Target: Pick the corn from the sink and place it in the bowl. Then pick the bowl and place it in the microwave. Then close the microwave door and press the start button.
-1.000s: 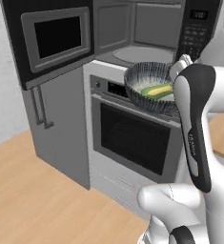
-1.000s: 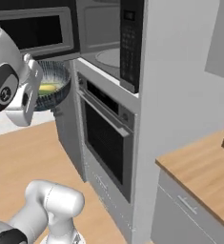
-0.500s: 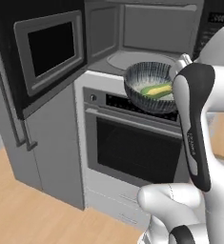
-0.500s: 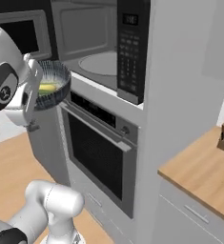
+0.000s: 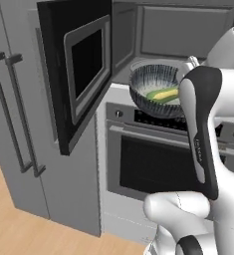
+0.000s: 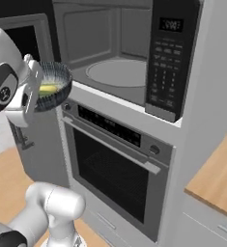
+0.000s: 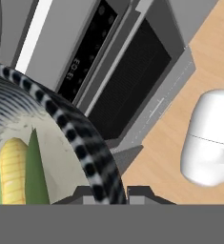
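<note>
Hand: my hand (image 7: 109, 189) is clamped on the rim of the wide round bowl with the dark blue-grey streaked outside (image 5: 156, 90); in the hand view I see one dark finger tip on either side of the striped rim.
Bowl: I hold it in the air, tilted a little, with its far side just over the front lip of the cavity and the rest in front of it.
Corn: the small yellow cob with green husk (image 5: 163, 94) lies inside the bowl on its pale speckled bottom, just beyond my finger tips in the hand view (image 7: 11, 169).
Microwave: the built-in black-fronted microwave with a grey cavity (image 6: 116, 57) stands open straight ahead of my hand; its round grey turntable (image 6: 119, 73) lies just past the bowl.
Microwave door: the black door with a dark glass window in a grey frame (image 5: 82, 67) is swung wide open, off to the left of my hand.
Oven: the steel-fronted oven with a dark glass door and long bar handle (image 6: 110, 168) sits directly below the bowl and my hand.
Control panel: the black keypad strip (image 6: 169, 55) is to the right of the cavity, beyond my hand.
Worktop: a wooden worktop corner (image 6: 216, 179) shows far to the right, well apart from my hand.
</note>
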